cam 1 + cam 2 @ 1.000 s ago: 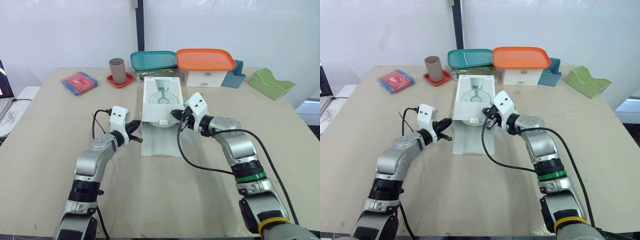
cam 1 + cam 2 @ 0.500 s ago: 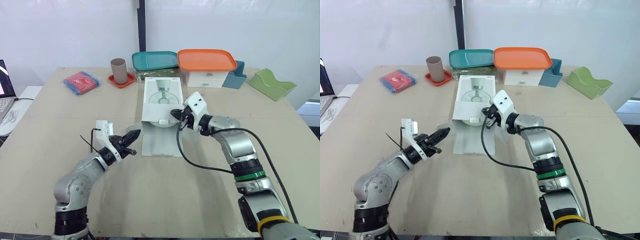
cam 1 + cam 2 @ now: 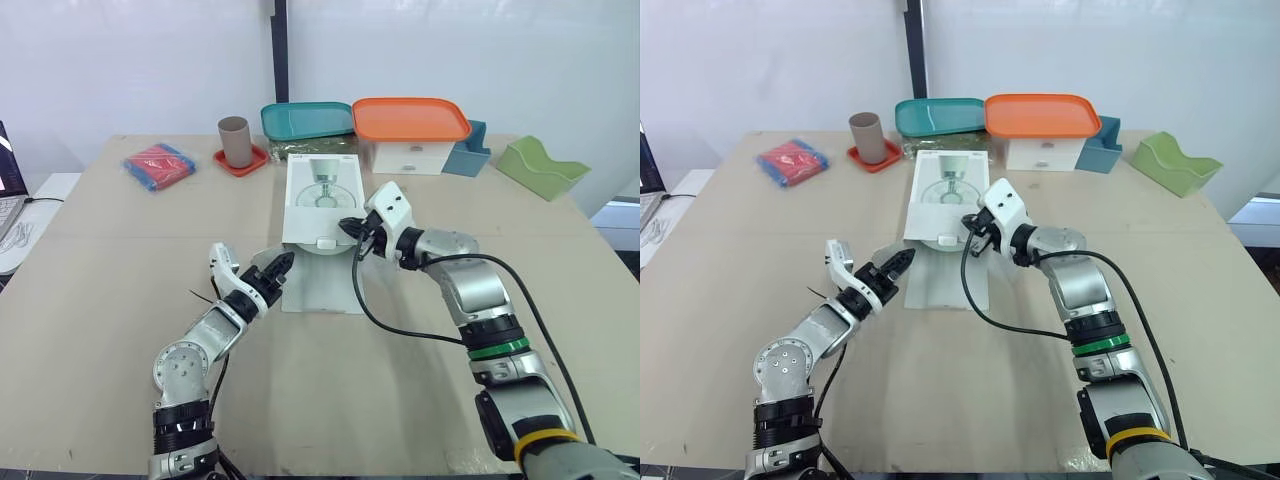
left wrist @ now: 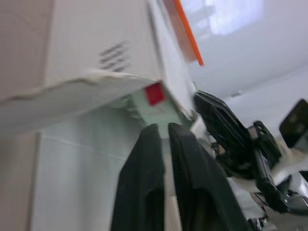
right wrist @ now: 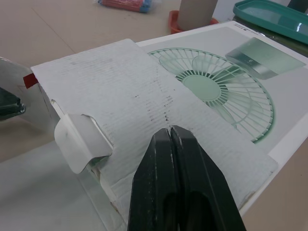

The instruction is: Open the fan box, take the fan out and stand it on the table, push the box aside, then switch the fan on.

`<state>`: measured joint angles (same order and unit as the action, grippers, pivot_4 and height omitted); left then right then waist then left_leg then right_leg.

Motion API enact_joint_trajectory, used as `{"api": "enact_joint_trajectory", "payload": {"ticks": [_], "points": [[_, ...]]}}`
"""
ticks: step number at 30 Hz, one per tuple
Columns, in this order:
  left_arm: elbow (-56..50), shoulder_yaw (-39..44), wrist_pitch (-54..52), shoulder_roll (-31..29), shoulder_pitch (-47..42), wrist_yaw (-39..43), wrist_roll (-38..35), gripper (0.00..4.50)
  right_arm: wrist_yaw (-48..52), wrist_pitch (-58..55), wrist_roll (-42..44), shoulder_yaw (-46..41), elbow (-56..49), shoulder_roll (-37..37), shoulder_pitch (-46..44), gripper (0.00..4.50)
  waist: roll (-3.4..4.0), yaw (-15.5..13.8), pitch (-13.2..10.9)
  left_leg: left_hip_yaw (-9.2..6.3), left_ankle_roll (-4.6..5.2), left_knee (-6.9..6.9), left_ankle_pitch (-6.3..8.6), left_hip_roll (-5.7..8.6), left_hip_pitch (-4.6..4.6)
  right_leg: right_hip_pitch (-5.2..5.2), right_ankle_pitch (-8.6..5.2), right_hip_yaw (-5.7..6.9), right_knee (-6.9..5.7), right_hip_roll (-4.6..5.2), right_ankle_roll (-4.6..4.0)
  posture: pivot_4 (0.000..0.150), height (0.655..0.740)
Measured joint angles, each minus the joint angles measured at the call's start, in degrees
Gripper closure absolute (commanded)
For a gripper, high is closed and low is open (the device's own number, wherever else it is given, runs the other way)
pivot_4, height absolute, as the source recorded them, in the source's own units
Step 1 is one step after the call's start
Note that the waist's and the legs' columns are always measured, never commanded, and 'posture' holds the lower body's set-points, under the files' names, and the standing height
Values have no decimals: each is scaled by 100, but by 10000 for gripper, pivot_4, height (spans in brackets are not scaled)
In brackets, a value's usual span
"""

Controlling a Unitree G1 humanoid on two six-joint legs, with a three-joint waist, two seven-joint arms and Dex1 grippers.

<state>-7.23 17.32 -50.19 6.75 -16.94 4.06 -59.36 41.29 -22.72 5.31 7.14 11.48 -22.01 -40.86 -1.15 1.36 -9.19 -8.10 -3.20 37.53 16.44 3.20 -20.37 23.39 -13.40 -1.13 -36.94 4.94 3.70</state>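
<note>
Beige table [image 3: 420, 400]: white fan box [image 3: 300, 225], green fan print [image 3: 325, 196], flap [image 3: 322, 287] open.

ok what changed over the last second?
Left claw backed away from the left side of the fan box, then came forward again to its near-left corner, now reaching in from nearer the robot. Right claw stayed at the box's front end; the box has not moved.

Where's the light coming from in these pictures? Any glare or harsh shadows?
Left eye view: soft, even light, no hard-edged shadows beside the fan box or the brown cup. Right wrist view: a pale sheen on the teal lid. Left wrist view: a bright patch glows on the wall beyond the orange lid.
</note>
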Motion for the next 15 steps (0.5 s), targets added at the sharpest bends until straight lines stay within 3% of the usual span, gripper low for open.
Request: {"api": "enact_joint_trajectory", "payload": {"ticks": [6,15], "points": [[294,-289,-82,56,-180,-21,-3,7127,-2,-2,1,0,-10,-13,4,45000,0,1,0,1,-3,0,-1,1,0,0,0,0,0,0,0,1500,7400],[852,-556,-159,-9,-506,135,73,7127,-7,-2,-1,0,-14,-24,9,45000,0,1,0,0,-5,0,-3,1,0,0,0,0,0,0,0,1500,7400]]}}
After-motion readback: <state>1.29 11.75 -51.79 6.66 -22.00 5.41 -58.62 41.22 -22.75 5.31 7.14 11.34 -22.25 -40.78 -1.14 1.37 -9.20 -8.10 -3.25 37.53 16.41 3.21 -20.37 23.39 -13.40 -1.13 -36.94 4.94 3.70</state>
